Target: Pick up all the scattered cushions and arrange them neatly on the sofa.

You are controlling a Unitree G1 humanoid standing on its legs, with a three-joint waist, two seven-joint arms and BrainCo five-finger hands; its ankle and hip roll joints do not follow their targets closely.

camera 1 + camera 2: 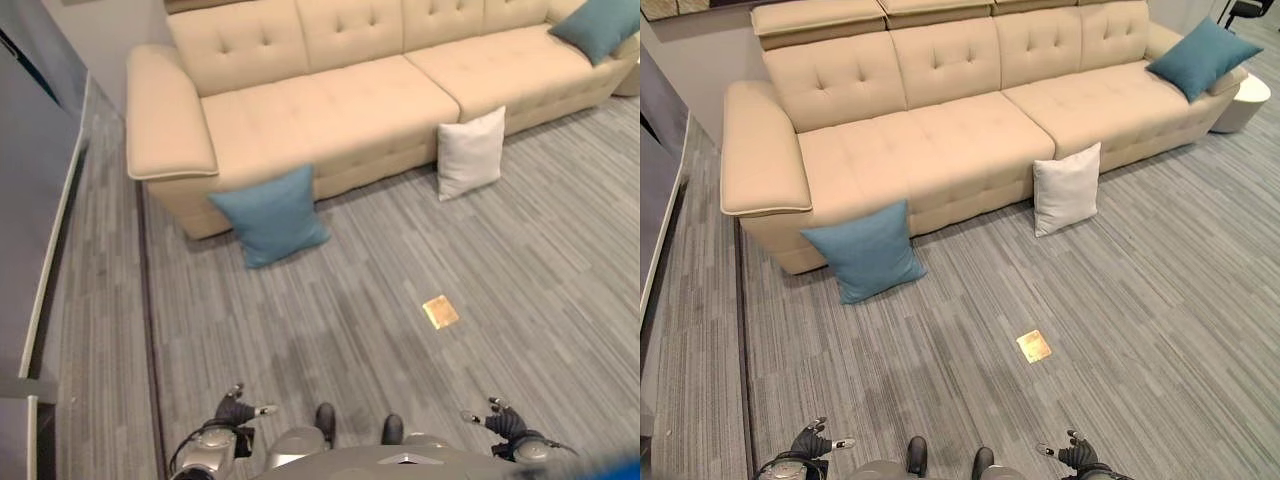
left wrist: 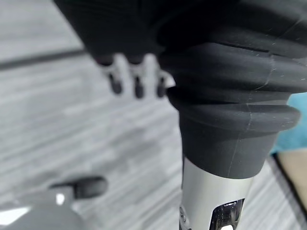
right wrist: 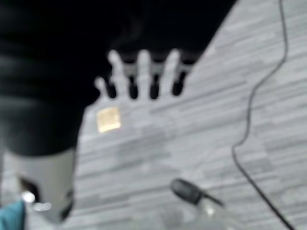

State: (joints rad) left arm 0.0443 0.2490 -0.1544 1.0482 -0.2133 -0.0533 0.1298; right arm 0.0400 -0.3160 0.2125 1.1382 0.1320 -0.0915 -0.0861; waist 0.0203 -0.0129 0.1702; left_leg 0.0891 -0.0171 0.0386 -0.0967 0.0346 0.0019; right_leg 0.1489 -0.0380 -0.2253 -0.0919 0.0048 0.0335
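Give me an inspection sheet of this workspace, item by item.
Surface: grey striped carpet.
Job's things: blue cushion and white cushion stand on the floor, leaning on the front of the beige sofa; a second blue cushion is propped at the sofa's far right end.
Clutter: small brass floor plate.
Hands: left hand and right hand low by the robot, fingers straight, holding nothing.
Cables: thin black cable on the floor.
Surroundings: round white side table past the sofa's right end.
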